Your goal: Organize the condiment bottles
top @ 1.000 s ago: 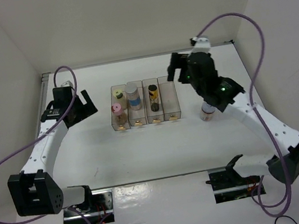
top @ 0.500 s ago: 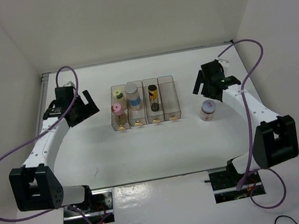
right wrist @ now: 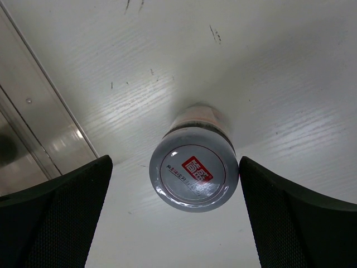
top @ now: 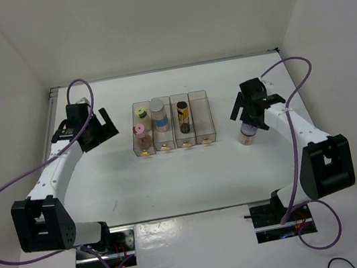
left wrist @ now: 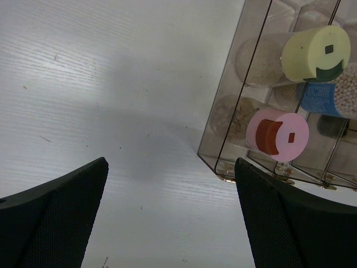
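**Open lanes around the bin row; lone jar stands apart on the right**

The white surface lies bare on the near side of the row of four clear rectangular bins and on both sides of it. To the right, apart from the bins, stands the white-lidded jar with a red mark. The right tool hangs over it, jaws wide, with room on the left of the lid but next to none on the right. The left tool, jaws spread, sits over bare surface. To its right, the bin wall, the pink-capped jar and the yellow-green-capped jar block the way. The rightmost bin offers free room.
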You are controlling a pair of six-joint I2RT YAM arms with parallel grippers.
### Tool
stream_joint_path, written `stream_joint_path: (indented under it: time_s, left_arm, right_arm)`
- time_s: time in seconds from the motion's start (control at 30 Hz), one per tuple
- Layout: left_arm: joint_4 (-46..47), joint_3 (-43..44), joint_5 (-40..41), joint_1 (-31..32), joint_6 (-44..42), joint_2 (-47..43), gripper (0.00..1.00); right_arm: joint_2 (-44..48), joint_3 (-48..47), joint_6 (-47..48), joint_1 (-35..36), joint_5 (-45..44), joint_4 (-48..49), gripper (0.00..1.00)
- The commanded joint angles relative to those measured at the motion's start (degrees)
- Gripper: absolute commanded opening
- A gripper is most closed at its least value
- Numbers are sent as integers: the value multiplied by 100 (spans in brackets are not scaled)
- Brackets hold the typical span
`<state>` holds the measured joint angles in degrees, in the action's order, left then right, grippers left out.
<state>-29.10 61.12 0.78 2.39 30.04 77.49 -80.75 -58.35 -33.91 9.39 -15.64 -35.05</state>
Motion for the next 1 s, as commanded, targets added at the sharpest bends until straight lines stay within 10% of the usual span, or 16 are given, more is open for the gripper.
stream_joint_path:
  time_s: [0.0,0.43,0.97]
  left_arm:
    - [142,-48,-7,-28,-51,-6,100]
    - [194,-48,-60,-28,-104,47,100]
    - [194,5,-60,-28,-157,99,100]
  right_arm:
    - [42,183,-230,-33,122,-108,98]
    - [-248,324,-335,-33,-114,129,98]
    - [-529,271,-335,-33,-247,288,57]
